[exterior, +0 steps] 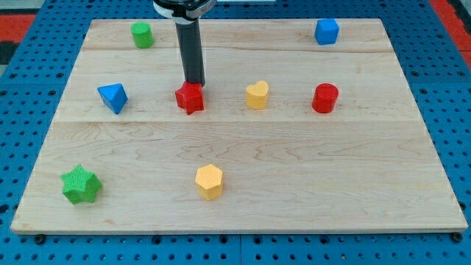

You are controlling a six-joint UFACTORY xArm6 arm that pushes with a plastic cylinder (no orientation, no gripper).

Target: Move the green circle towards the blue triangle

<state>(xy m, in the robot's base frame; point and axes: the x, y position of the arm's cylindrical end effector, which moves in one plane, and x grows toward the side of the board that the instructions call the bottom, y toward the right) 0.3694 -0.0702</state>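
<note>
The green circle (142,34) is a short green cylinder near the board's top left corner. The blue triangle (112,97) lies below it, at the left of the board's middle row. My tip (193,84) is at the end of the dark rod that comes down from the view's top. It stands right behind the red star (190,98), touching or almost touching its top edge. The tip is well to the right of both the green circle and the blue triangle.
A yellow heart (257,95) and a red cylinder (324,98) sit right of the red star. A blue cube (326,32) is at top right. A green star (80,185) and a yellow hexagon (209,181) sit near the wooden board's (294,169) bottom edge.
</note>
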